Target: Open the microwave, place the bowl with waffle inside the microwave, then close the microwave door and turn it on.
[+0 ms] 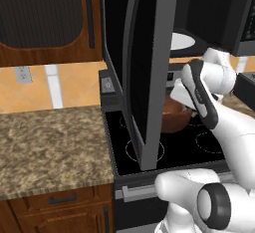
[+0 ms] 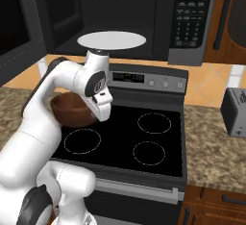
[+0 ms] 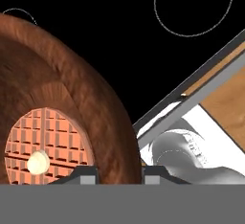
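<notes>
The end effector [image 3: 116,173] is pinching the rim of the bowl [image 3: 72,98] (the waffle [image 3: 47,146] is lying inside) over the stove's [image 2: 158,142] back left corner, and the open microwave [image 2: 120,17] is waiting straight above.

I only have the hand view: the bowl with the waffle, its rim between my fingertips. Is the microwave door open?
Observer: Yes. In the left base view the microwave door stands wide open, edge-on above the stove.
Operator: Anything in the cavity?
Observer: The right base view shows a white turntable inside the microwave, with nothing on it.
Operator: Where is the bowl relative to the opening?
Observer: The bowl is below the opening, over the stove's rear left corner, with the gripper on its rim. I cannot tell whether it is off the surface.
</notes>
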